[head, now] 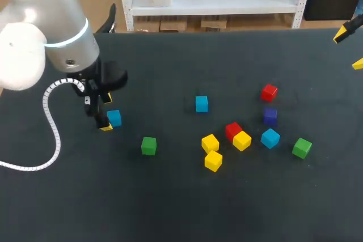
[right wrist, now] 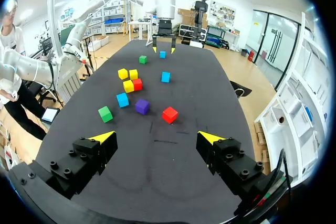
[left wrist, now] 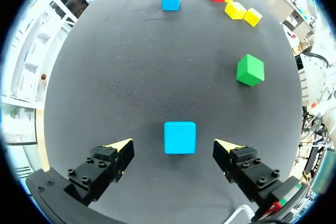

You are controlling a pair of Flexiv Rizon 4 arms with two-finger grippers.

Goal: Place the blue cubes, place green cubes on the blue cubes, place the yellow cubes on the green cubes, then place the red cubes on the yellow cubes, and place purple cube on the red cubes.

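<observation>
Cubes are scattered over the dark matte table (head: pixel 170 208). One blue cube (left wrist: pixel 179 137) is seen between the wide-spread fingers of the left gripper (left wrist: pixel 173 145), touched by neither. A green cube (head: pixel 148 145) lies near it, and a second blue cube (head: pixel 201 103) near the middle. Toward the right, three yellow cubes (head: pixel 210 143), two red cubes (head: pixel 233 130), a purple cube (head: pixel 270 116), a third blue cube (head: pixel 270 138) and a second green cube (head: pixel 302 147) are grouped. The right gripper (right wrist: pixel 156 137) is held wide open over the table's right end, well apart from them.
</observation>
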